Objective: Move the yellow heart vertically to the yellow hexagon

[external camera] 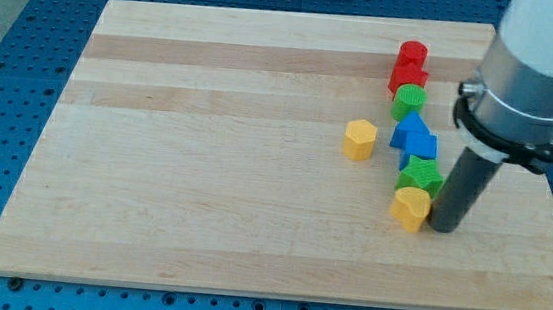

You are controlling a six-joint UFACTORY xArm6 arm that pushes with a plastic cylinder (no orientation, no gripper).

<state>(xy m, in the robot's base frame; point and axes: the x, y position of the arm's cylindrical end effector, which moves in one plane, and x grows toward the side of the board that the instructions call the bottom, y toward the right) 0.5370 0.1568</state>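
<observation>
Tip (443,228) of my dark rod rests on the pale wooden board (205,169), at the view's lower right. No claw on this arm, only the plain rod, so nothing opens or closes. Tip stands just to the view's right of the yellow heart-shaped block (411,207), touching it or nearly so; contact cannot be confirmed.

Left to right across the board:
- Yellow hexagon block (360,139), alone, left of the block column and apart from it.
- Column of blocks running from the view's top toward the bottom, packed close: two red blocks (410,66) at the top, one against the other; green round-edged block (409,101) just below, touching them; two blue blocks (414,139), a triangle and a cube-like one touching it, beneath that; second green block (420,175), shape not clear, below the blue; yellow heart at the foot of the column, against the green above it.
- Yellow heart sits lower in the view than the yellow hexagon and to its right.
- Rod and grey-white arm housing (535,67) rise at the view's upper right.
- Blue perforated table (3,71) surrounds the board.
</observation>
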